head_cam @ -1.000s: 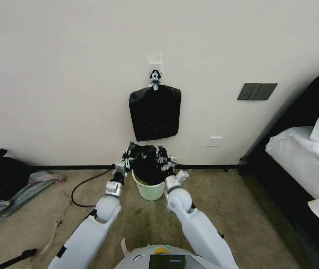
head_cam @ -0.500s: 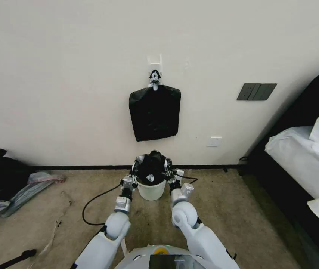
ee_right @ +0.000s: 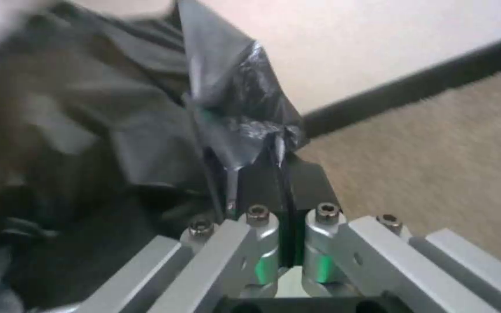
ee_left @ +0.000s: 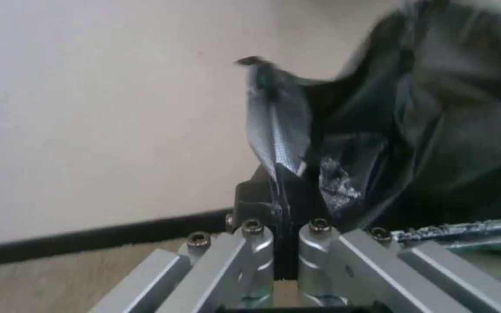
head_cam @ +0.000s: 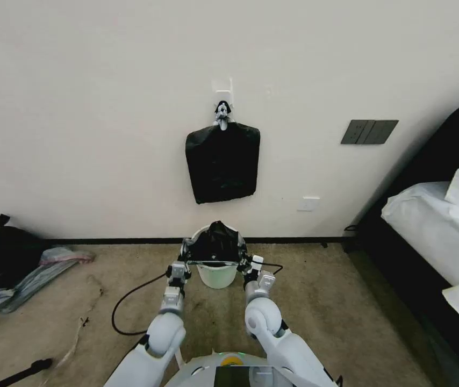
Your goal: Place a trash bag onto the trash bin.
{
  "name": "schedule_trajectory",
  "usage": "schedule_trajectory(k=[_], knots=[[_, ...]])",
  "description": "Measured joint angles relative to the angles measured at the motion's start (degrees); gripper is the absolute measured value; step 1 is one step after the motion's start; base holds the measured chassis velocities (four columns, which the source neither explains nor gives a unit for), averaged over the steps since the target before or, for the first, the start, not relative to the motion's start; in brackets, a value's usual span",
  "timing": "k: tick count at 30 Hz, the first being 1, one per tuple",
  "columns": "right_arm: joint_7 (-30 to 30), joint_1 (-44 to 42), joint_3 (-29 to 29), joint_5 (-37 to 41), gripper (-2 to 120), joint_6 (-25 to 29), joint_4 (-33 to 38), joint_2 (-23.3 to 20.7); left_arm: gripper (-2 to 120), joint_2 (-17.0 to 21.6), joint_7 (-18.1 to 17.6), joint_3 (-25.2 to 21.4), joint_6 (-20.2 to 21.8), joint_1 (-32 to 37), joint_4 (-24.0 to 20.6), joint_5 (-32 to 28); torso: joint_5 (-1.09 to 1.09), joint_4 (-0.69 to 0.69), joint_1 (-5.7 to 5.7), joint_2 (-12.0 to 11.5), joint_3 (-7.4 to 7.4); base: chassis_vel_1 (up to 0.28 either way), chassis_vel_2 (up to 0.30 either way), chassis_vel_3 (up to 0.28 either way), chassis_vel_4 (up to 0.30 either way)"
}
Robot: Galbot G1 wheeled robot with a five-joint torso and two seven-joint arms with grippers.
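On the carpet floor (head_cam: 315, 301) just in front of the wall (head_cam: 106, 107), the trash bin (head_cam: 217, 274) stands upright between the two arms, white, with the trash bag (head_cam: 216, 244) sitting in its mouth and bunched up above the rim. Left tool (head_cam: 185, 257) is at the bin's left side near rim height, fingers pinched together on a fold of the bag's edge; in the left wrist view the left tool (ee_left: 279, 191) has black film clamped between its closed pads, the film sticking up past them and the rest of the trash bag (ee_left: 436, 130) spreading off to the side. Right tool (head_cam: 245, 259) is at the bin's right side, same height, also clamped on the bag edge; right wrist view shows the right tool (ee_right: 274, 174) closed on a glossy wrinkled flap, with the bag (ee_right: 88, 130) hanging beyond. The bag edge looks stretched taut between the two tools across the near side of the bin. On the wall above the bin hangs a flat black bundle (head_cam: 222, 161) from a hook (head_cam: 222, 102). A black cable (head_cam: 133, 295) lies on the floor left of the bin. A bed (head_cam: 439, 231) sits at the right, well apart.
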Motion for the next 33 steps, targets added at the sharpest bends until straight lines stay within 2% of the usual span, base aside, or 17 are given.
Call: schedule_trajectory(k=[9,20,28,31,32,33], knots=[[5.56,-1.74,-1.04,1.94,0,-6.46,4.24,-0.19,0,-1.18,-1.84,-0.27,1.87,3.64,-2.31,1.46,0.0,-0.01,0.0,0.0,0.0,0.0,0.0,0.0,0.0],[5.2,2.23,-1.16,4.91,0,-8.82,-1.58,0.79,0,-0.5,-1.5,0.33,4.89,-0.89,4.16,-2.26,0.0,0.0,0.0,0.0,0.0,0.0,0.0,0.0,0.0],[2.64,4.09,-1.28,3.62,0,-7.11,-4.87,1.49,0,-2.59,0.46,0.8,-0.33,-5.49,9.95,-0.63,0.0,-0.01,0.01,0.0,0.0,0.0,0.0,0.0,0.0],[0.86,3.78,-1.26,2.8,0,-6.0,-4.98,1.26,0,-2.73,1.19,0.81,-0.77,-5.77,10.13,-0.62,0.0,-0.01,0.0,0.0,0.01,0.0,0.0,0.0,0.0],[0.19,3.52,-1.31,2.45,0,-5.57,-4.95,1.09,3,-2.69,1.53,0.81,-0.87,-5.74,10.05,-0.62,0.0,-0.01,0.01,0.0,0.01,0.0,0.0,0.0,0.0],[-0.55,3.03,-1.4,1.83,5,-5.11,-4.76,0.77,8,-2.43,2.09,0.79,-0.9,-5.43,9.51,-0.68,0.0,-0.01,0.01,0.0,0.01,0.0,0.0,0.0,0.0]])
